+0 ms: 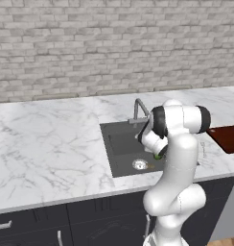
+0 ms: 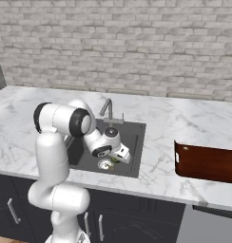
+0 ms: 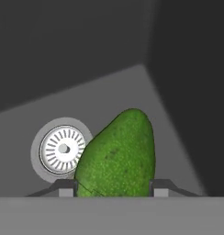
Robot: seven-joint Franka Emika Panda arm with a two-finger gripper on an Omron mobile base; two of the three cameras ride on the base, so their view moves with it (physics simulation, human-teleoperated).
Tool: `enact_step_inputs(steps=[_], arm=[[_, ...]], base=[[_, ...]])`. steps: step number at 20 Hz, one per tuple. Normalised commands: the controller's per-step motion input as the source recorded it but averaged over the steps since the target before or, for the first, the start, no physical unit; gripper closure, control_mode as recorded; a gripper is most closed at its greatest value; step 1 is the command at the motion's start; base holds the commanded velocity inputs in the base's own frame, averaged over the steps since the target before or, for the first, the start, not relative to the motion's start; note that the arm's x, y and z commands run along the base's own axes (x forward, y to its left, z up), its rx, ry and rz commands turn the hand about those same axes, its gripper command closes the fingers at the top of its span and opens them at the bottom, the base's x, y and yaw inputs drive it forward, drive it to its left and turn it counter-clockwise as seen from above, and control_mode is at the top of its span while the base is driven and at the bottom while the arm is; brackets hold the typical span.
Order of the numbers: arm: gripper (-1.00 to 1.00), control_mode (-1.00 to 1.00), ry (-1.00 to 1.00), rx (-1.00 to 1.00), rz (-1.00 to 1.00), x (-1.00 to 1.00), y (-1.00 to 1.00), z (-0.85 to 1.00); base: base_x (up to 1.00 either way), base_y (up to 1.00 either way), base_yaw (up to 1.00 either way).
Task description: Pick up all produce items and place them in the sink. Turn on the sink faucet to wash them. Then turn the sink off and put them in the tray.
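Observation:
The green fruit [image 3: 118, 156] sits between my two fingertips, and my gripper [image 3: 114, 187] is shut on it low inside the dark grey sink [image 1: 120, 143]. The round silver drain [image 3: 63, 148] lies just beside the fruit. From the left base view a sliver of the green fruit [image 1: 158, 156] peeks out under the hand, and a small tan-brown speck [image 1: 151, 166] lies by the drain [image 1: 139, 165]. The gripper [image 2: 119, 159] hangs over the basin's front part. The faucet [image 1: 138, 108] stands at the sink's back edge with no water running.
The reddish-brown tray [image 2: 208, 163] rests on the marble counter [image 1: 47, 139] right of the sink, near the counter's front edge. The basin's walls [image 3: 187, 92] rise close around the hand. A brick wall backs the counter.

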Motion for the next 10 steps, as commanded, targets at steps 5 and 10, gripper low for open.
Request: enact_step_inputs(steps=[5, 10], arm=[[1.0, -1.0, 0.07, 0.01, 0.02, 0.2, 0.03, -0.18], [1.0, -1.0, 0.07, 0.01, 0.04, 0.26, 0.02, -0.19]], base=[[0.0, 0.0, 0.0], [0.0, 0.0, 0.0]])
